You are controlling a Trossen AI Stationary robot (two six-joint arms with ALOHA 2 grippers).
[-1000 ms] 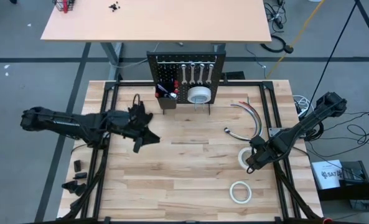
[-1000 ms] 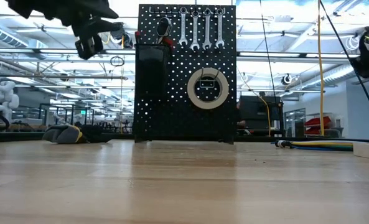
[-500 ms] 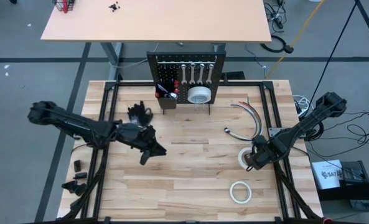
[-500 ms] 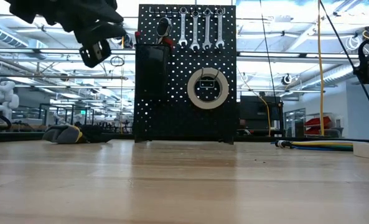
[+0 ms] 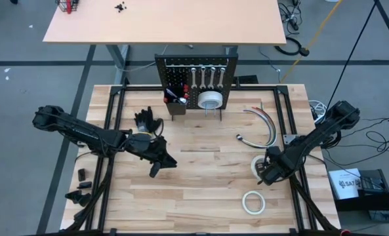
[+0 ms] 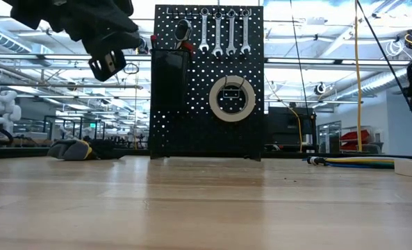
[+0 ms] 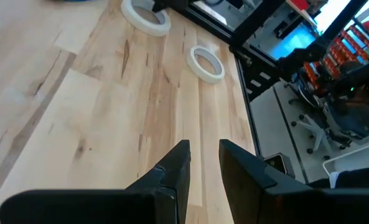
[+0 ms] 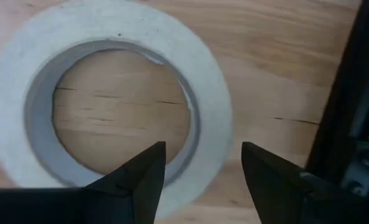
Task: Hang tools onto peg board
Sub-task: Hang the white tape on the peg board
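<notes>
On the right side of the wooden tabletop (image 5: 201, 190), the right gripper (image 5: 265, 172) hangs directly over a white tape roll (image 5: 259, 164) that lies flat on the wood. In the right wrist view the two fingers (image 8: 144, 177) stand apart, one over the hole of this roll (image 8: 109, 93) and the other outside its band, so that the band lies between them; the fingers are not clamped on it. A second tape roll (image 5: 253, 202) lies flat nearer the front edge of the table, apart from the first.

The left gripper (image 5: 156, 169) hovers above the left centre of the table. In the left wrist view its fingers (image 7: 177, 171) stand a narrow gap apart with nothing between them.

The peg board (image 5: 195, 81) stands upright at the far edge of the table. In the low view, silver wrenches (image 6: 224, 31) hang in a row along its top. A white tape roll (image 6: 231, 98) hangs on a hook at its centre. A black bin (image 6: 169, 69) sits at the board's left, with red-handled tools (image 5: 170, 91) standing in it. Black gloves (image 5: 147, 120) lie on the table in front of the board, to its left. Thin curved cables (image 5: 265, 121) lie to its right.
</notes>
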